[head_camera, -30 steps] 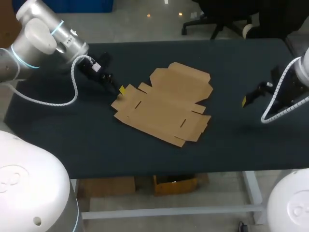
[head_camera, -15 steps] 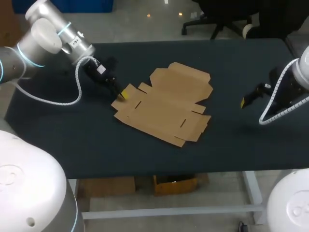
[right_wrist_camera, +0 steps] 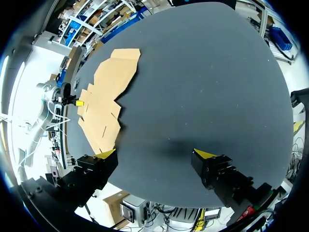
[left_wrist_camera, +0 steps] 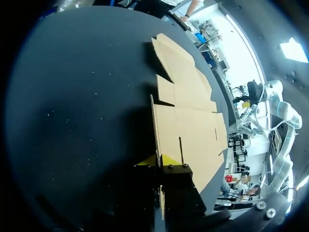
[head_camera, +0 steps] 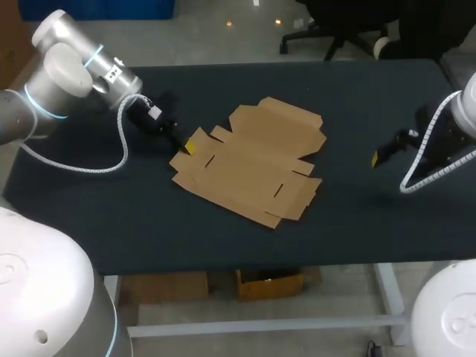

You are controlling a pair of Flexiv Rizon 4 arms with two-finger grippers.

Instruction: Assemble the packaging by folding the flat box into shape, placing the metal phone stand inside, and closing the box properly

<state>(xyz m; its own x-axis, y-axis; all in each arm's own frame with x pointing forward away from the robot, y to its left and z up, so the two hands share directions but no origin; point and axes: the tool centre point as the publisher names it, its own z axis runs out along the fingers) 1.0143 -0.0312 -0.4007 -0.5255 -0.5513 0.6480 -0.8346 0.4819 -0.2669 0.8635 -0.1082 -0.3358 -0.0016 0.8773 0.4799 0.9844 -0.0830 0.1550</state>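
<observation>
The cardboard box (head_camera: 249,160) lies flat and unfolded near the middle of the dark table (head_camera: 357,97), its notched outline running slantwise, with one long edge facing the front of the table. The left gripper (head_camera: 189,144) is at the box's left end. In the left wrist view its yellow tips are pressed together on the thin edge of a flap (left_wrist_camera: 164,128), one on each side, and that flap stands slightly raised off the table. The right gripper (head_camera: 377,155) hangs over bare table, well apart from the box's right edge, fingers spread wide with nothing between them (right_wrist_camera: 156,154). Bare tabletop surrounds the box on all sides, widest on the right.
</observation>
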